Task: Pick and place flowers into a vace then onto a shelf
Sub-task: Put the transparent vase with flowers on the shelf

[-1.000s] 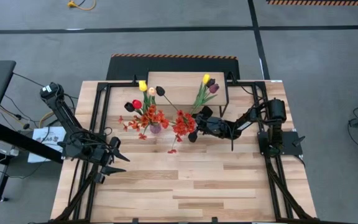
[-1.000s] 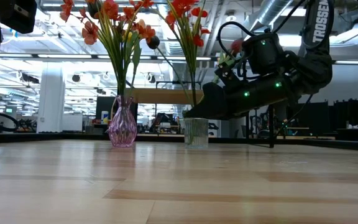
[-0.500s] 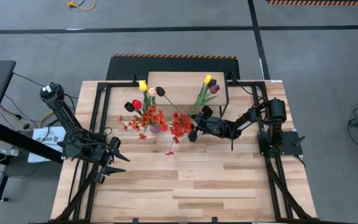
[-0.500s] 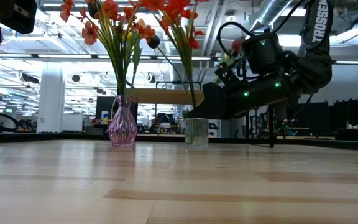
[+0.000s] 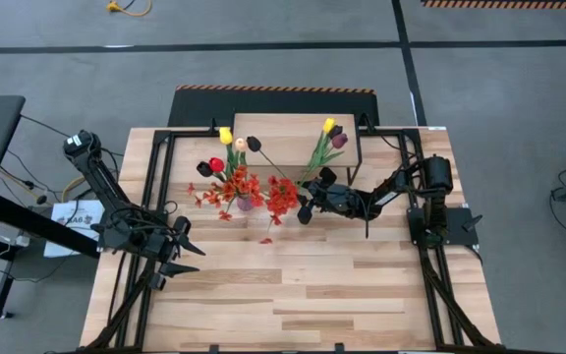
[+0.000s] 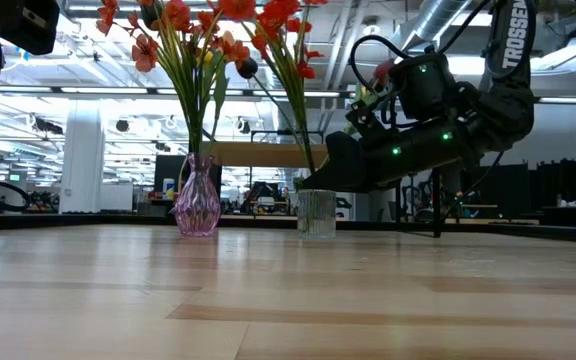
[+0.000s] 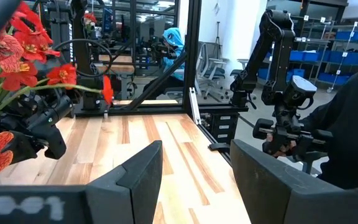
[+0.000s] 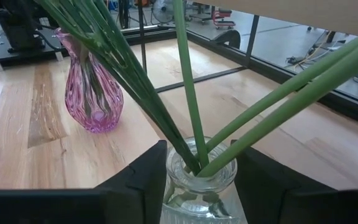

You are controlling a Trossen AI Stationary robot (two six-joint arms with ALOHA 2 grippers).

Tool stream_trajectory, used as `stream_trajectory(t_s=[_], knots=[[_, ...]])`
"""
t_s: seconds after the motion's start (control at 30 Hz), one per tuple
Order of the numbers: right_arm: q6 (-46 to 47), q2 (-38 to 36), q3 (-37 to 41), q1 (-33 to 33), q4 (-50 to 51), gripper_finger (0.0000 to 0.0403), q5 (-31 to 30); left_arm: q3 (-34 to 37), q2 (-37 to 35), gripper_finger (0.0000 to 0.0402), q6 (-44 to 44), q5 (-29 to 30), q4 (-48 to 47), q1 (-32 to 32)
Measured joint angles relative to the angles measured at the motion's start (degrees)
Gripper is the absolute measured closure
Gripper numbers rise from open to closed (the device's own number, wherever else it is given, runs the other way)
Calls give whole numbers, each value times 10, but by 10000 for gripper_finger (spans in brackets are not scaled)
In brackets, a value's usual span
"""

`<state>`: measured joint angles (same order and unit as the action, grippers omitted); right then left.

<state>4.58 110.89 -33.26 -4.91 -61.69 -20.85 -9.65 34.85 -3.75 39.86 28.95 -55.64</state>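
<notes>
Two vases on worktop | we are watching the right end effector (image 8: 197,180), narrowed since a second ago, gripping the clear glass vase (image 8: 202,183) | spray (image 5: 283,194) tilting left | shelf (image 5: 288,138) placement next | left end effector (image 7: 194,180) waiting open, empty

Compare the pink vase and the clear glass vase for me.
The pink vase is tinted and curvy with a flared lip; the clear glass vase is colourless and ribbed. The pink vase stands free; the clear glass vase sits between the right claw's fingers. Both stand upright on the table, holding green stems.

A light, smooth plank wood tabletop (image 5: 293,285) is observed, on which a glossy ribbed clear glass vase (image 8: 201,190) and a glossy pink glass vase (image 8: 93,99) (translucent) are stood, beside matt black gripper fingers (image 8: 138,180).
</notes>
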Motion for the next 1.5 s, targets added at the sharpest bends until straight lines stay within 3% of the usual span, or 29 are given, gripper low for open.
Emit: stream_trajectory(t_s=[0.2,0.4,0.57,0.73,0.9,1.07,1.5], knots=[[0,0,0,0,0,261,0,0,0,223,0,0,0,0],[12,0,0,0,0,237,0,0,0,223,0,0,0,0],[12,0,0,2,0,263,-1,0,0,223,0,0,0,0],[15,0,0,10,0,262,-3,0,0,223,0,0,0,0],[35,0,0,11,-1,242,-3,0,0,223,0,0,0,0],[36,0,0,11,-1,263,-3,0,0,223,-3,0,0,0],[55,0,0,14,-1,261,-3,0,0,223,-5,0,0,0]])
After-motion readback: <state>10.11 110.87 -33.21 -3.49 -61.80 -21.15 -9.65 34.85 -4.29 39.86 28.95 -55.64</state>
